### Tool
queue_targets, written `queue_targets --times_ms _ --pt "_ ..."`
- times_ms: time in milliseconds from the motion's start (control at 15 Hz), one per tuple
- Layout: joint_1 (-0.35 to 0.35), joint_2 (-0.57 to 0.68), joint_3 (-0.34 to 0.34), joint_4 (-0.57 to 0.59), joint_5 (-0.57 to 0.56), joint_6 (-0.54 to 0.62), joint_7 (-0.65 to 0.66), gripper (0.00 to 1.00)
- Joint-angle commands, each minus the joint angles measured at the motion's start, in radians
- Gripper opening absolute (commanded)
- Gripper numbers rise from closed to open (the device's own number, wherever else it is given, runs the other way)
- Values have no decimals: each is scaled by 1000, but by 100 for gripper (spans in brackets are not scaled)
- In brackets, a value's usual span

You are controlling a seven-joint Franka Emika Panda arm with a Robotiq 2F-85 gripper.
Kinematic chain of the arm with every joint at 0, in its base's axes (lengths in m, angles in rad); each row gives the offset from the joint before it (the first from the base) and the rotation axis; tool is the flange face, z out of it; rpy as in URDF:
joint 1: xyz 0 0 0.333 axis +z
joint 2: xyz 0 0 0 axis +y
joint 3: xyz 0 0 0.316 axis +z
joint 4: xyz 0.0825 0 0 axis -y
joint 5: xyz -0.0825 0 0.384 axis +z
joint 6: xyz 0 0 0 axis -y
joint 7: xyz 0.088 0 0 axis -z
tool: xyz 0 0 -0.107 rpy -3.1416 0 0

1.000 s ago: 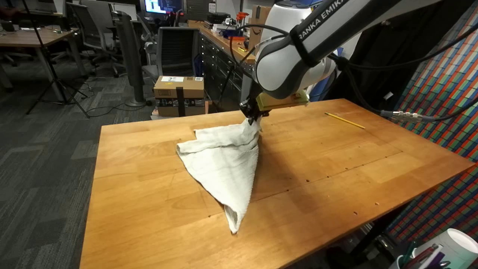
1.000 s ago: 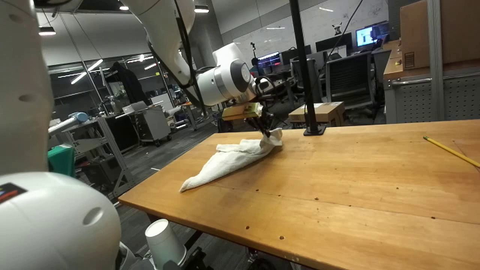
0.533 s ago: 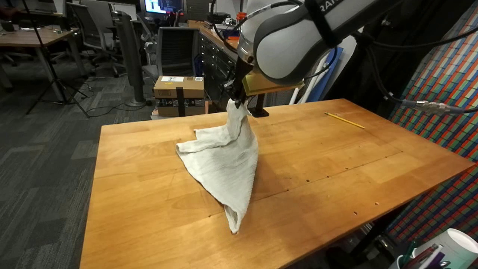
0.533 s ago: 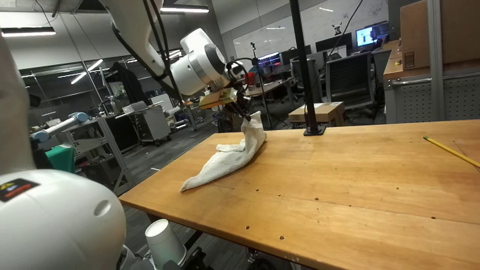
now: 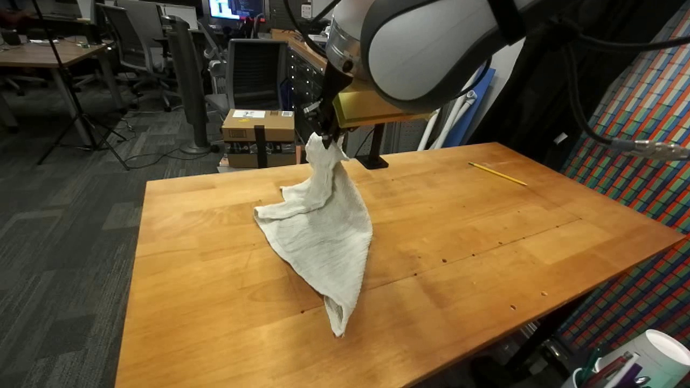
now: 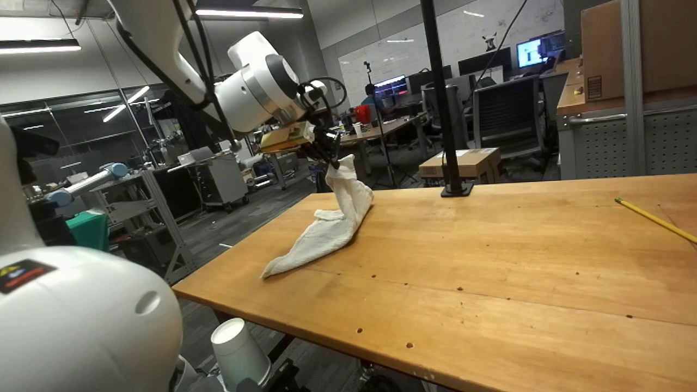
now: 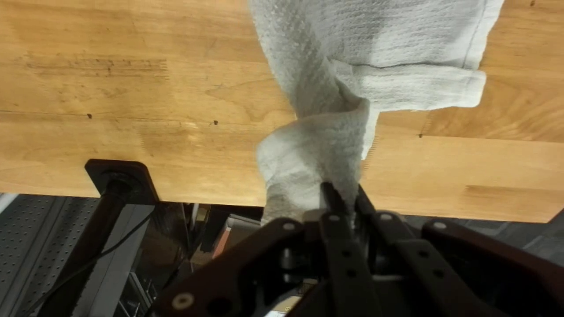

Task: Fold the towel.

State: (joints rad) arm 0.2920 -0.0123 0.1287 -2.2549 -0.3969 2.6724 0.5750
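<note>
The white towel [image 5: 337, 242] lies on the wooden table [image 5: 458, 302], with one narrow end pointing to the near side in that exterior view. It also shows in an exterior view [image 6: 321, 239] and the wrist view [image 7: 308, 149]. My gripper [image 5: 326, 142] is shut on the towel's far corner and holds it above the table; it also shows in an exterior view [image 6: 334, 163]. The raised part hangs down in a folded strip to the cloth resting on the table. In the wrist view, cloth is pinched between the gripper's fingertips [image 7: 343, 189], with a loose flap beside them.
A yellow pencil [image 5: 497, 174] lies on the table, also in an exterior view [image 6: 656, 220]. A black post with a square base [image 6: 456, 189] stands at the table's edge, also in the wrist view [image 7: 121, 180]. Cardboard boxes [image 5: 259, 137] stand beyond that edge.
My gripper has risen and moved left in both exterior views, lifting the towel's held corner from near the table and drawing it over. The towel's pointed near end has stayed in place.
</note>
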Motion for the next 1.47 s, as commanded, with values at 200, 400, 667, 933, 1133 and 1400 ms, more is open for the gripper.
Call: queue_targets --times_ms 200,400,667,933,1133,1400 --pt "-40 -217 79 -162 152 -46 -12 7" --pt "-28 -306 113 -223 246 -99 -41 7" --pt "-17 -391 167 -270 328 -167 -72 7" --pt "-17 -444 203 -308 369 -227 -88 7" --pt "-17 -469 220 -336 378 -252 -94 32" --pt "-18 -480 235 -359 373 -279 -92 55"
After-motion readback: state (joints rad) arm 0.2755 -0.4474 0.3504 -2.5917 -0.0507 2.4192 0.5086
